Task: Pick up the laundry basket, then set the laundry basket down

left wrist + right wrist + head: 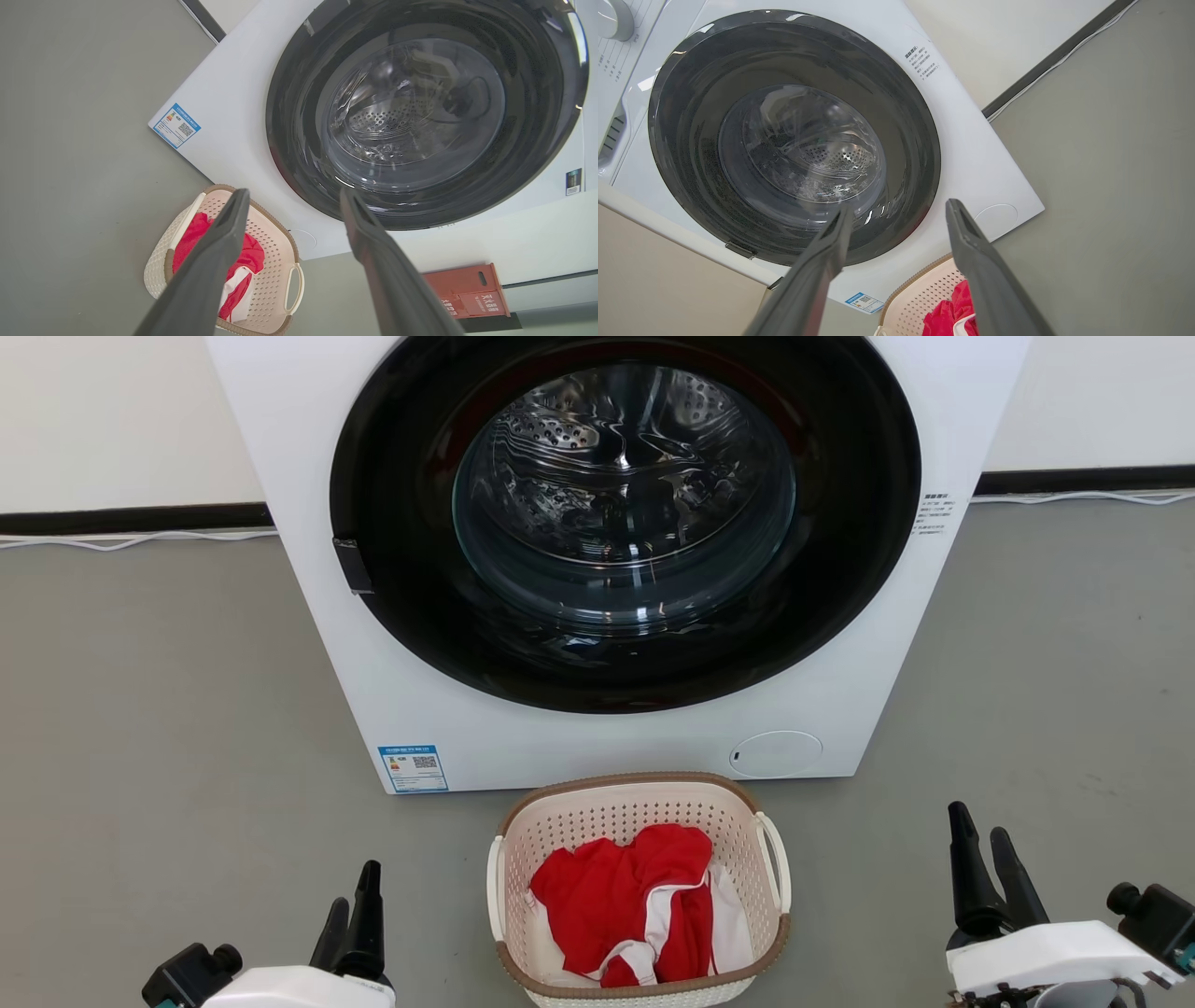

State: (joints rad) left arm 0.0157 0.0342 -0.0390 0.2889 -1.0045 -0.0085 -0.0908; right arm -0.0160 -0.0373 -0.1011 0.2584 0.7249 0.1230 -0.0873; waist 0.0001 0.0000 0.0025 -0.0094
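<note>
Floor [168,709]: grey and smooth, it is stretching under everything and meeting a pale wall with a dark baseboard at the back.
Washing machine [616,737]: white and front-loading, it is standing on the floor against the wall and facing the robot.
Door [624,495]: round, with a black ring around clear glass, it is showing the perforated steel drum behind it.
Laundry basket [616,817]: it is sitting upright on the floor just in front of the machine's lower edge, between the two grippers and apart from both. Its brown rim band is running all the way around, and a white loop handle is showing on each side.
Clothing [621,896]: a crumpled red and white garment is lying inside the basket, below the rim.
Crate [467,291]: reddish-brown, it is standing on the floor beside the machine in the left wrist view.
Right gripper [978,821]: it is hovering low to the basket's right, well clear of the handle. Its fingers are standing apart and gripping nothing.
Left gripper [355,887]: it is hovering low to the basket's left. The left wrist view shows its fingers spread wide with nothing between them.
Sticker [413,768]: blue-edged, it is sitting on the machine's lower left corner.
</note>
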